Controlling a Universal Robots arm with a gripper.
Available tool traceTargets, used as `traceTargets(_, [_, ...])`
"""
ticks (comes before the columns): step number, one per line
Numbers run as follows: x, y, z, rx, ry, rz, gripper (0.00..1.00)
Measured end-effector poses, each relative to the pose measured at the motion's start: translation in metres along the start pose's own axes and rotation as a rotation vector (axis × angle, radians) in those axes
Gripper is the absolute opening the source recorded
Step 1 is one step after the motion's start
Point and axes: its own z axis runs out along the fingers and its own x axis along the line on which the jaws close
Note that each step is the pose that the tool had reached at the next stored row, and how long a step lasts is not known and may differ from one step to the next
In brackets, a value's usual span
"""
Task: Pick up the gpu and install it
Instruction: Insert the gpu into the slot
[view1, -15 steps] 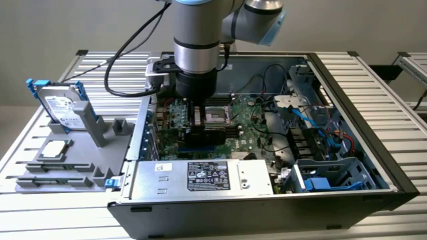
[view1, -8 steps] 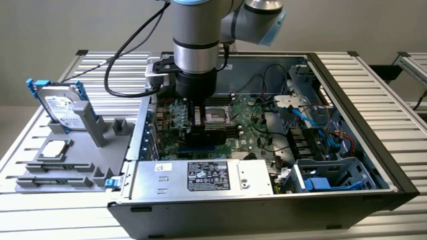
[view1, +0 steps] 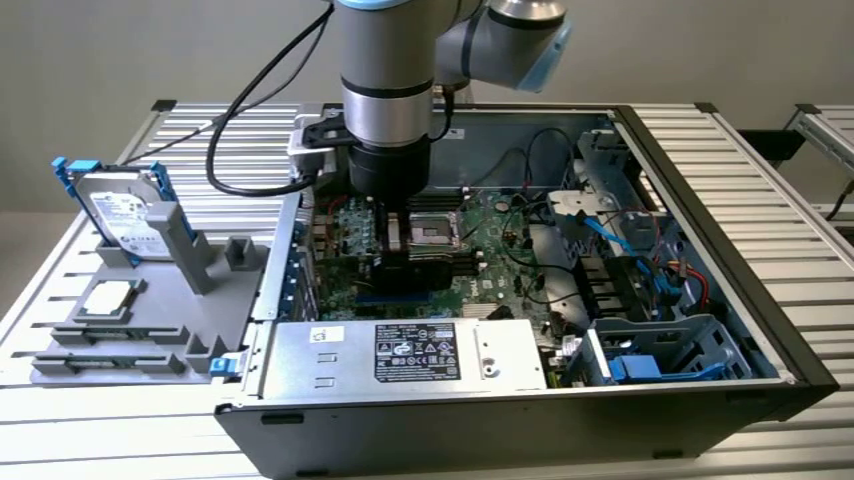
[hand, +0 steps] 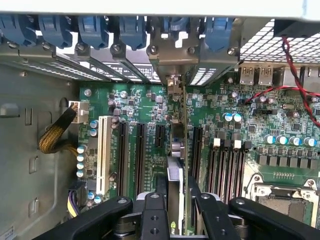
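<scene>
**A:** Where is the gpu (hand: 185, 150) now?

**B:** In the gripper (hand: 178, 189). The card stands on edge, seen as a thin line. Its two fingers (hand: 162, 186) are drawn in narrow and clamp it from either side. It hangs inside the computer case (view1: 747, 300), over the motherboard (hand: 140, 107), with its metal end towards the rear wall and the row of blue latches (hand: 132, 30).

**A:** So the pick-up is done?

**B:** I'd say so. This looks like the install step, with the card lined up along the long black slots (hand: 141, 155). From the wrist view I can't tell whether its lower edge is already touching a slot or sits just above one.

**A:** What does seating it call for?

**B:** In my judgement, the card's edge has to stay parallel to the slot and square over it, with the bracket meeting its rear opening. Any push has to go straight down (a tilt would jam one end first).

**A:** Anything nearby?

**B:** In the exterior view the hard drive (view1: 120, 210) stands in a grey holder on the worktop (view1: 747, 160), well apart from the arm.
</scene>
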Motion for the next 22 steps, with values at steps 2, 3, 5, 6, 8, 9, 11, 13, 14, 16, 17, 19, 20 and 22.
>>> traceTargets(2, [-0.0003,0.0012,0.0001,0.0022,0.0000,0.000,0.27])
traceTargets(3, [-0.0004,0.0017,0.0001,0.0033,-0.0003,0.000,0.27])
traceTargets(5, [-0.0009,0.0027,0.0003,0.0057,-0.0010,0.001,0.28])
traceTargets(6, [-0.0011,0.0031,0.0002,0.0065,-0.0004,0.001,0.33])
traceTargets(8, [-0.0013,0.0033,0.0000,0.0083,0.0002,0.001,0.40])
traceTargets(9, [-0.0014,0.0034,-0.0001,0.0089,0.0004,0.001,0.40])
traceTargets(11, [-0.0015,0.0035,-0.0001,0.0097,0.0004,0.001,0.52])
traceTargets(13, [-0.0016,0.0034,-0.0002,0.0098,0.0003,0.001,0.58])
traceTargets(14, [-0.0016,0.0034,-0.0005,0.0098,0.0003,0.001,0.58])
traceTargets(16, [-0.0015,0.0035,-0.0013,0.0097,0.0005,0.001,0.58])
traceTargets(17, [-0.0014,0.0035,-0.0022,0.0097,0.0005,0.001,0.58])
traceTargets(19, [-0.0013,0.0035,-0.0040,0.0098,0.0004,0.001,0.58])
traceTargets(20, [-0.0013,0.0034,-0.0040,0.0099,0.0001,0.001,0.58])
traceTargets(22, [-0.0011,0.0035,-0.0042,0.0099,0.0000,0.001,0.58])
